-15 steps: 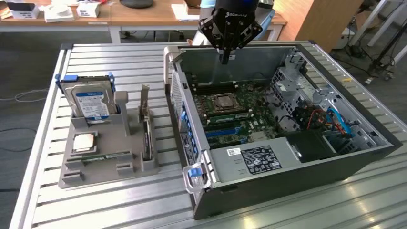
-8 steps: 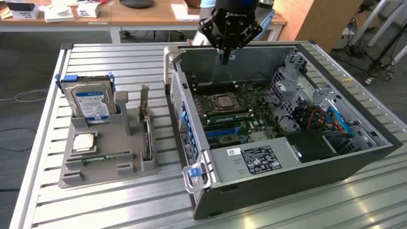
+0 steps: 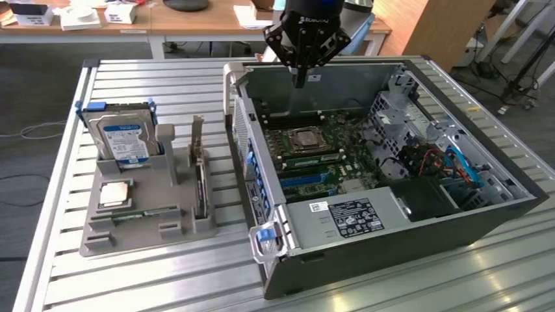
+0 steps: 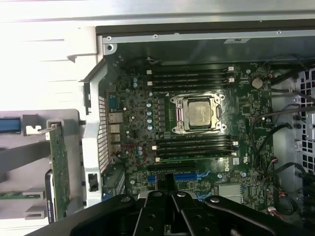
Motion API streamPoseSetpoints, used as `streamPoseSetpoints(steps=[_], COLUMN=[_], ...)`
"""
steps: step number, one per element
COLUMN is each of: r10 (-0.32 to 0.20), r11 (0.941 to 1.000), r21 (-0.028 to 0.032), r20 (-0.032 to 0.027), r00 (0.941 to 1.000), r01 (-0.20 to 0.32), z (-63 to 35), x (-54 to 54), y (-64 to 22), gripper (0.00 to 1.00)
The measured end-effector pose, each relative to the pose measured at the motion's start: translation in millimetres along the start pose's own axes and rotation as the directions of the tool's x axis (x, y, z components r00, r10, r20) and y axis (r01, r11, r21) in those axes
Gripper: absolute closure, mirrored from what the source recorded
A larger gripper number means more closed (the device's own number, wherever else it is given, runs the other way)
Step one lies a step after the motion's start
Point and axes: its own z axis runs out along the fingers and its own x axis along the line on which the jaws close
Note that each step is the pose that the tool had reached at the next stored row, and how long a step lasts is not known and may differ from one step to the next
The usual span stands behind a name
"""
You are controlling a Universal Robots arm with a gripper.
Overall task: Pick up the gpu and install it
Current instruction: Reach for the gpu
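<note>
Overall, the slatted metal table (image 3: pixel 130 71) carried two items. An open computer case (image 3: pixel 416 250) lay on its side toward the exterior view's right. A grey parts holder (image 3: pixel 130 231) sat just beside it toward the exterior view's left.

Inside the case the motherboard (image 3: pixel 325 159) lay flat and exposed, with a power supply (image 3: pixel 355 218) bearing a black label at the near end. The wrist view looked squarely down on the motherboard (image 4: pixel 197 128), where black memory slots (image 4: pixel 189 76) ran on either side of the processor socket.

In the holder, a silver hard drive (image 3: pixel 124 140) with a blue-and-white label stood upright at the far end. The gpu (image 3: pixel 201 185) stood on edge in a slot along the holder's side nearest the case, its silver bracket at the far end. It was outside the case and not installed. In the wrist view the gpu (image 4: pixel 59 167) appeared as a thin green board edge beside the case's perforated wall.

My gripper (image 3: pixel 299 80) hung above the far end of the open case, over the motherboard. Its fingers were pressed together with nothing between them, and it was well apart from the gpu. In the wrist view my gripper (image 4: pixel 169 181) had its tips over a blue expansion slot (image 4: pixel 189 175).

A processor (image 3: pixel 306 138) sat in the board's socket. A second chip (image 3: pixel 114 194) and a narrow memory stick (image 3: pixel 139 213) lay in the holder's near pockets
</note>
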Motion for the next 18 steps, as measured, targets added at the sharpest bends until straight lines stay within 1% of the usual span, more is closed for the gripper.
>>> streamPoseSetpoints(steps=[5, 18], r10=[0.0, 0.0], r11=[1.0, 1.0], r21=[0.0, 0.0001], r20=[-0.0001, -0.0001], r00=[1.0, 1.0], r01=[0.0, 0.0], z=[0.4, 2.7], x=[16.1, 42.7], y=[-1.2, -3.4], gripper=[0.89, 0.89])
